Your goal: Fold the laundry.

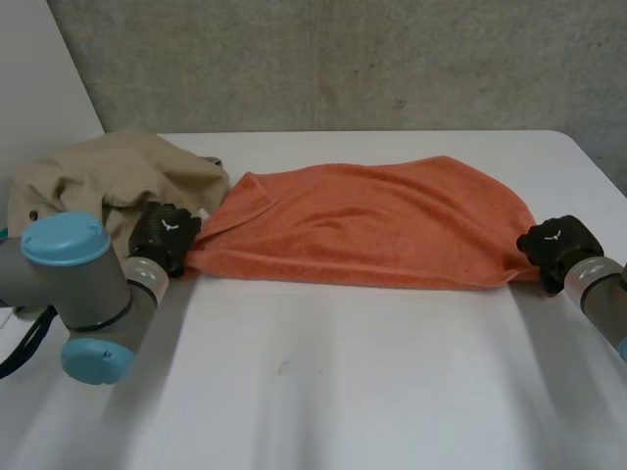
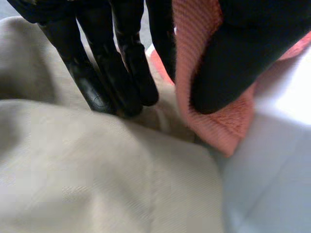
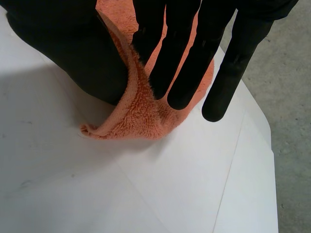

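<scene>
An orange towel [image 1: 362, 223] lies stretched across the middle of the white table [image 1: 323, 382]. My left hand [image 1: 164, 235] is at its near left corner, and in the left wrist view the thumb [image 2: 243, 58] pinches the towel's edge [image 2: 204, 92] against the fingers [image 2: 116, 73]. My right hand [image 1: 555, 245] is at the near right corner. There the thumb [image 3: 73, 53] pinches the towel's corner [image 3: 136, 116] against straight fingers [image 3: 194, 58].
A beige garment [image 1: 108, 176] lies bunched at the table's far left, right behind my left hand, whose fingertips rest on it [image 2: 97, 170]. The table's right edge [image 3: 269, 145] runs just beyond my right hand, with grey floor [image 3: 291, 87] past it.
</scene>
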`<state>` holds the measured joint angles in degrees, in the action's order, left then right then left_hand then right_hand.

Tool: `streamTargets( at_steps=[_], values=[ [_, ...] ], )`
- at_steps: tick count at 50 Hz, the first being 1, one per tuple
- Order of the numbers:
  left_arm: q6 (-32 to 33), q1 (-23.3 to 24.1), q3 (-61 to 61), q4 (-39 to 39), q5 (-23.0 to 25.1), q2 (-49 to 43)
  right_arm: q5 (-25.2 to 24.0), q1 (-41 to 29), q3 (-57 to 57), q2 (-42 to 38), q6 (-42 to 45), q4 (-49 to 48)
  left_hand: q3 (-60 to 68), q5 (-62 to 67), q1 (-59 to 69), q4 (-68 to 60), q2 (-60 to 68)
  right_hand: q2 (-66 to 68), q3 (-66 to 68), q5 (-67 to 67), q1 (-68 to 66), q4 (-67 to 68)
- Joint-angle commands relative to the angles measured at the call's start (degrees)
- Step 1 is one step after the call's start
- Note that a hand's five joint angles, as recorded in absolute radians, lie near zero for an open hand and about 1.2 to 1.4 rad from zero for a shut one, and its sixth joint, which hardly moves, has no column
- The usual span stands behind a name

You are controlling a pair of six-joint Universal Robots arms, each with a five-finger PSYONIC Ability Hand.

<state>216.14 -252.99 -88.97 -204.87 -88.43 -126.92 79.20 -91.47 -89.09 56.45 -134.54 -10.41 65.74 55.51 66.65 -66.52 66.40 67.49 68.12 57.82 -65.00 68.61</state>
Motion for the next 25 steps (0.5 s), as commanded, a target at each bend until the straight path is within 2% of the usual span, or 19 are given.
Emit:
streamTargets(
  at_steps=[1, 4, 8, 12, 15, 19, 22, 25],
  values=[
    [-0.81, 0.57, -3.3, 8.25, 3.35, 5.36, 0.52, 1.03, 0.32, 1.99, 0.77, 1.7, 14.26, 14.49, 13.35, -13.48, 13.6, 12.51, 11.88, 12.18, -15.0, 11.39],
    [-1.87, -0.04, -7.96, 12.38, 6.16, 11.68, 0.08, 2.44, 0.23, 5.68, 3.57, 6.7, 14.26, 14.49, 13.35, -13.48, 13.6, 12.51, 11.88, 12.18, -15.0, 11.39],
    [-1.6, -1.19, -14.55, 18.09, 8.1, 20.82, -0.36, 6.65, -0.03, 10.69, 12.09, 18.03, 14.26, 14.49, 13.35, -13.48, 13.6, 12.51, 11.88, 12.18, -15.0, 11.39],
    [2.16, -3.64, -20.0, 28.18, 7.92, 29.6, -0.27, 14.72, -1.61, 15.26, 26.12, 36.72, 14.26, 14.49, 13.35, -13.48, 13.6, 12.51, 11.88, 12.18, -15.0, 11.39],
    [5.94, -5.92, -21.15, 36.09, 8.01, 32.43, -0.97, 18.42, -1.53, 16.85, 32.47, 43.62, 14.26, 14.49, 13.35, -13.48, 13.6, 12.51, 11.88, 12.18, -15.0, 11.39],
    [7.97, -6.99, -20.54, 42.7, 9.23, 32.79, -2.29, 17.04, -1.18, 17.03, 30.75, 41.1, 14.26, 14.49, 13.35, -13.48, 13.6, 12.51, 11.88, 12.18, -15.0, 11.39],
    [7.28, -5.59, -18.26, 41.84, 10.21, 32.18, -2.3, 15.63, -0.91, 16.5, 29.34, 38.98, 14.26, 14.49, 13.35, -13.48, 13.6, 12.51, 11.88, 12.18, -15.0, 11.39],
    [5.08, -3.04, -13.26, 38.33, 9.6, 27.36, -1.86, 13.61, 0.75, 14.49, 27.76, 35.47, 14.26, 14.49, 13.35, -13.48, 13.6, 12.51, 11.88, 12.18, -15.0, 11.39]
  ],
)
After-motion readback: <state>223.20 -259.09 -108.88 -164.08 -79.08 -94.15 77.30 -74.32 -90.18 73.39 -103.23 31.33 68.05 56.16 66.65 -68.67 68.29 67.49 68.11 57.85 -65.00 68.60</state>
